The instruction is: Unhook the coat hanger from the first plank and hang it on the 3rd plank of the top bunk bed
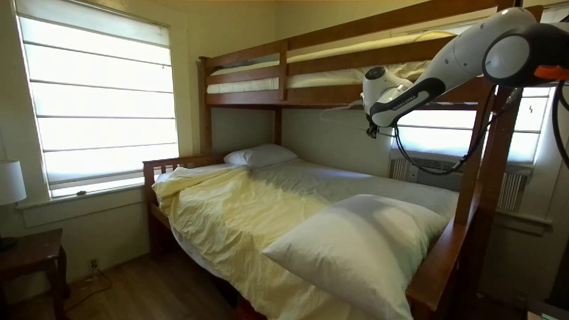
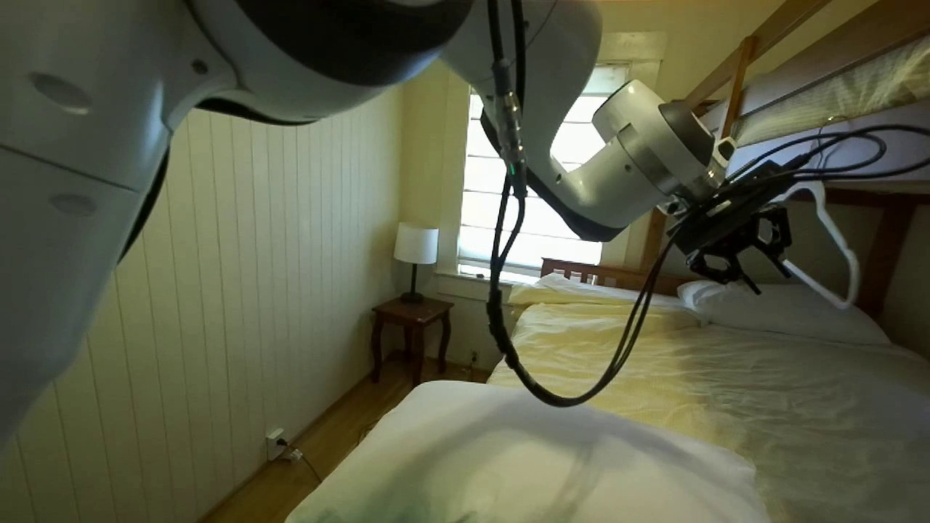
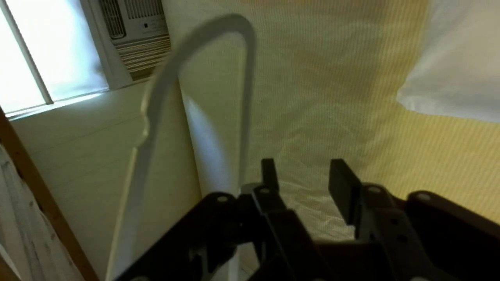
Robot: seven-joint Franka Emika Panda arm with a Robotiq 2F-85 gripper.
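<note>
The white coat hanger [image 1: 349, 106] hangs below the lowest board of the top bunk bed [image 1: 324, 94]. In an exterior view the hanger [image 2: 837, 236] is beside my gripper [image 2: 771, 282], and a thin hook shows at the lowest board [image 2: 894, 138], partly crossed by black cables. My gripper is also small in an exterior view [image 1: 372, 131]. In the wrist view the hanger [image 3: 155, 99] loops up on the left, and its lower bar passes behind the left finger. My gripper [image 3: 304, 171] is open, with nothing between its fingertips.
A middle board [image 1: 355, 62] and a top rail [image 1: 355, 33] run above the lowest board. The lower bed has yellow bedding [image 1: 249, 209] and a white pillow [image 1: 351, 249]. A bunk post [image 1: 480, 146] stands near the arm. Black cables [image 2: 559, 398] hang in a loop below the arm.
</note>
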